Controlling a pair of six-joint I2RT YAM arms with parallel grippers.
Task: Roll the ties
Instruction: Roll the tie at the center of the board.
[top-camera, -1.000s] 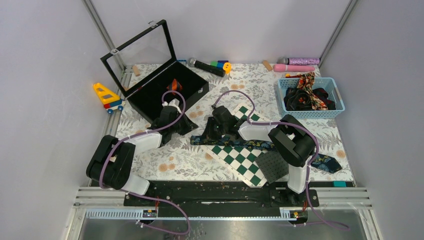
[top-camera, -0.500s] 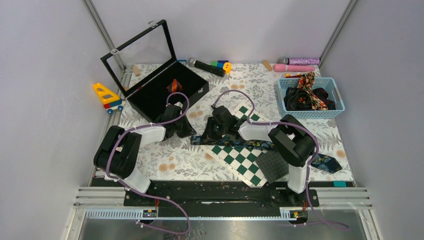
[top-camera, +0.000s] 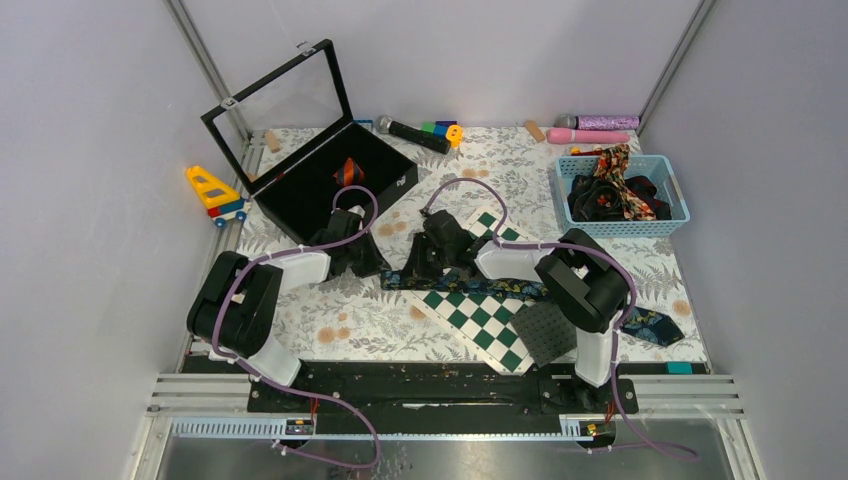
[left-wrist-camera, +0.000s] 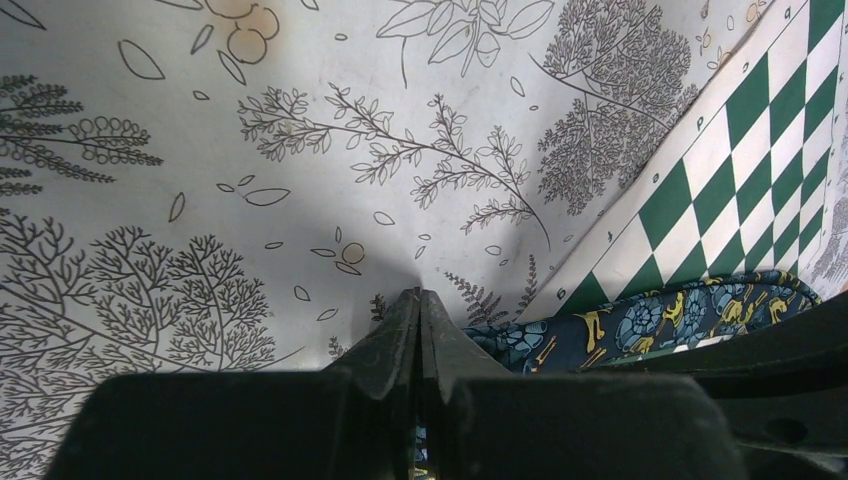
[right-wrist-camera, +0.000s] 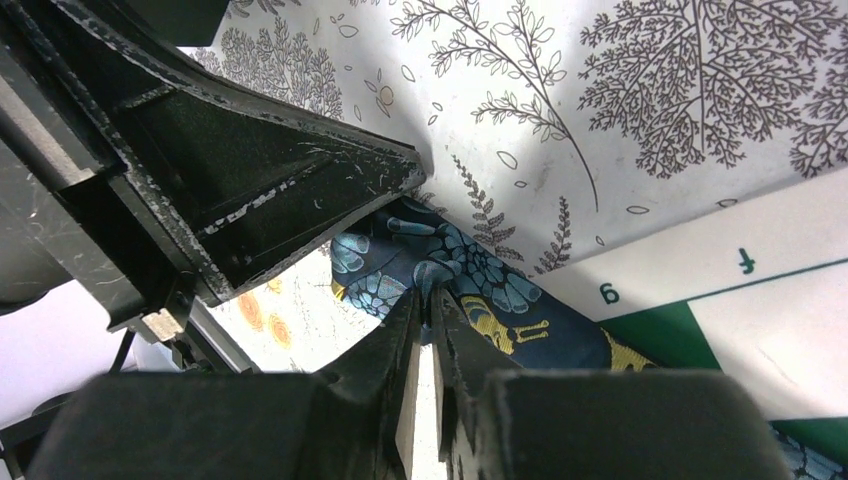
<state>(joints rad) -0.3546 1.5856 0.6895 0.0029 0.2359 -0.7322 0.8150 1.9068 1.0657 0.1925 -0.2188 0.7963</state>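
The left arm has drawn its elbow in and brought its jaws nearer the tie's end; the right arm has hardly shifted. The left gripper (left-wrist-camera: 418, 300) has its jaws pressed together, tips on the leaf-printed worktop (left-wrist-camera: 250, 200) just beside the dark navy-teal floral fabric necktie (left-wrist-camera: 640, 320). The right gripper (right-wrist-camera: 425, 295) has its jaws nearly together, nipping that necktie's end. The necktie stretches across the green-and-white chequered board (top-camera: 478, 322). The open black case (top-camera: 300, 195) holds a red-orange and black striped tie (top-camera: 346, 171). The blue plastic basket (top-camera: 622, 229) holds heaped dark and floral ties (top-camera: 615, 192). The right arm hides the necktie's middle.
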